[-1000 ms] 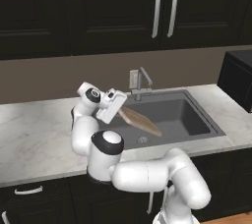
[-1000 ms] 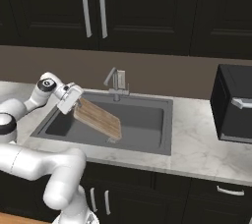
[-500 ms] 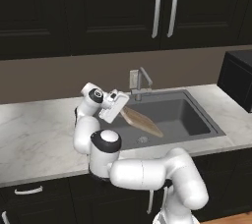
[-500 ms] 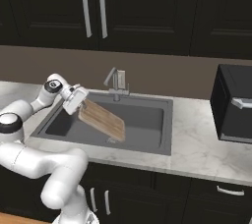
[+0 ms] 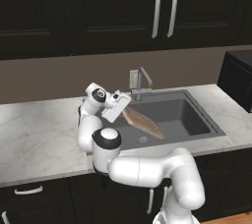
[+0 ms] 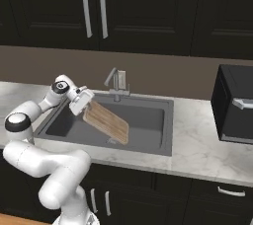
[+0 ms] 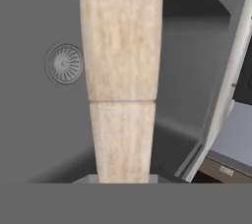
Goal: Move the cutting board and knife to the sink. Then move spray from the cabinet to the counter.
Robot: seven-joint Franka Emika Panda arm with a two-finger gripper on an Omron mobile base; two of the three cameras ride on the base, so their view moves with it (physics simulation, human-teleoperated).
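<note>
Light-brown wood filled the middle of the hand view: the cutting board (image 7: pixel 122 70) ran straight out from the gripper, with the dark floor of the sink (image 7: pixel 39 134) and its round drain (image 7: pixel 64 63) behind it. In both base views the gripper (image 5: pixel 121 107) was clamped on the near end of the board, and the board (image 6: pixel 105 123) slanted downward from the fingers into the basin, its far end low over the sink's floor; whether that end touched the floor could not be told. The gripper (image 6: pixel 83 104) sat over the sink's left edge, just inside the rim where the basin met the counter (image 5: pixel 39 134). The sink (image 5: pixel 187 115) was set into the pale marble worktop, with the faucet (image 5: pixel 140 81) standing at its back edge, a little beyond the wrist. The faucet (image 6: pixel 116 82) rose just behind the held board in the right base view. A black appliance (image 6: pixel 236 105) stood on the counter's right end, well apart from the board. Dark cabinet doors (image 6: pixel 94 7) with long silver handles hung above.
</note>
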